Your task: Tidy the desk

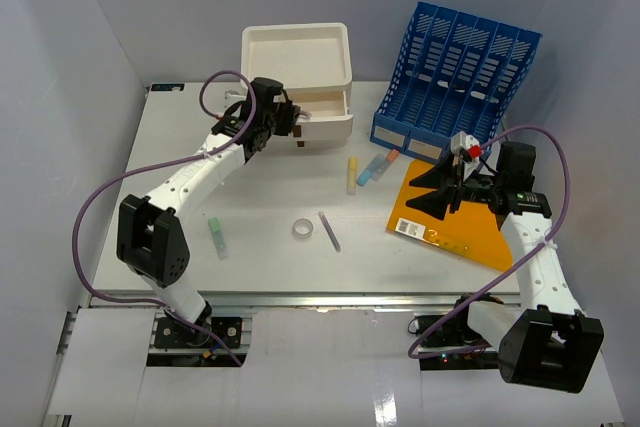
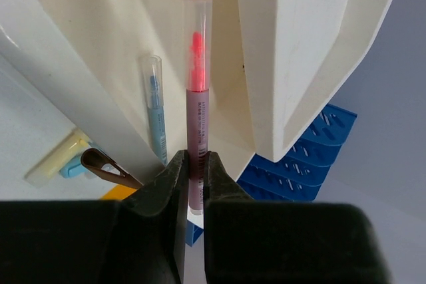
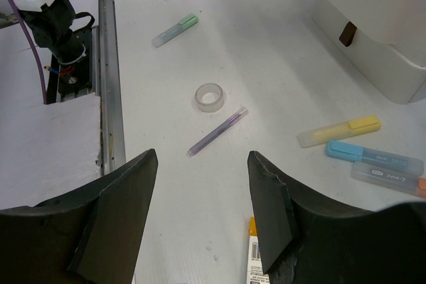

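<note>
The white desk (image 1: 262,265) carries loose stationery. My left gripper (image 1: 296,125) is at the open drawer of the white drawer box (image 1: 300,59). In the left wrist view this gripper (image 2: 195,161) is shut on a pink highlighter (image 2: 198,104) that points into the drawer, next to a blue pen (image 2: 154,108) lying inside. My right gripper (image 1: 428,190) hovers open over the orange notebook (image 1: 462,230). Nothing sits between its fingers (image 3: 202,157). Beyond them on the desk (image 3: 266,44) lie a purple pen (image 3: 217,132) and a tape ring (image 3: 210,96).
A blue file rack (image 1: 455,82) stands at the back right. Yellow (image 1: 352,174) and blue (image 1: 371,170) highlighters lie in front of it. A tape ring (image 1: 304,229), purple pen (image 1: 330,231) and green highlighter (image 1: 218,236) lie mid-desk. A metal rail (image 3: 106,78) runs along the front edge.
</note>
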Robot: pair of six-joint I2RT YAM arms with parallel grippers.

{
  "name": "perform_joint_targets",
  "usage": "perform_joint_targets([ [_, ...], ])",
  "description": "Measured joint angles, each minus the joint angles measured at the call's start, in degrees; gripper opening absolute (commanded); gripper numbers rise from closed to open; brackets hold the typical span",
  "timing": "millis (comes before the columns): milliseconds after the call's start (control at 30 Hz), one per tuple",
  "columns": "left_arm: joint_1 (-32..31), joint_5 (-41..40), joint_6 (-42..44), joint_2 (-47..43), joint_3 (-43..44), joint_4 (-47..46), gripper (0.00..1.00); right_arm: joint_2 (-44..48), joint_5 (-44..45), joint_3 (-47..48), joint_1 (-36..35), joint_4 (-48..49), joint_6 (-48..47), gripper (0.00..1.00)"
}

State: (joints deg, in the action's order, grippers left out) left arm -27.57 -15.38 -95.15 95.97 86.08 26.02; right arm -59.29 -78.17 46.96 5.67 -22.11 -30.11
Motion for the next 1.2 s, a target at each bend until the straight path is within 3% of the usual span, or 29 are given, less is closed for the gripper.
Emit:
perform_joint_targets([
  [100, 0.1, 0.1, -0.4, 0.1, 0.0, -0.8, 0.63, 0.0, 0.0, 0.0, 0.1, 0.0, 0.0, 0.64],
  [200, 0.3, 0.3, -0.7, 0.1, 0.3, -2.7, 0.73, 0.0, 0.0, 0.0, 0.2, 0.1, 0.1, 0.65],
  [567, 0.5, 2.4, 6.3, -1.0, 0.4, -4.7, 0.75, -0.1, 1.4, -1.8, -1.1, 1.2, 0.2, 0.70],
  [700, 0.5, 4.7, 17.6, -5.6, -1.4, -7.0, 0.77, -1.6, 12.7, -1.5, -12.6, -0.1, -0.4, 0.80],
  [800, 0.5, 7.6, 29.1, -16.1, -9.0, -11.3, 0.86, -4.5, 25.5, -0.9, -25.2, -0.1, 1.2, 0.90],
  [933, 0.5, 11.0, 44.5, -37.0, -25.2, -19.5, 0.94, -11.4, 42.0, 3.4, -36.9, -0.3, 6.4, 0.92],
  [1067, 0.4, 11.9, 55.2, -56.9, -38.7, -20.8, 0.98, -21.1, 55.0, 9.9, -44.5, 0.2, 13.0, 0.89],
  [1200, 0.5, 11.9, 60.9, -68.2, -47.6, -17.3, 0.98, -29.2, 65.1, 13.6, -52.2, 0.1, 19.3, 0.80],
])
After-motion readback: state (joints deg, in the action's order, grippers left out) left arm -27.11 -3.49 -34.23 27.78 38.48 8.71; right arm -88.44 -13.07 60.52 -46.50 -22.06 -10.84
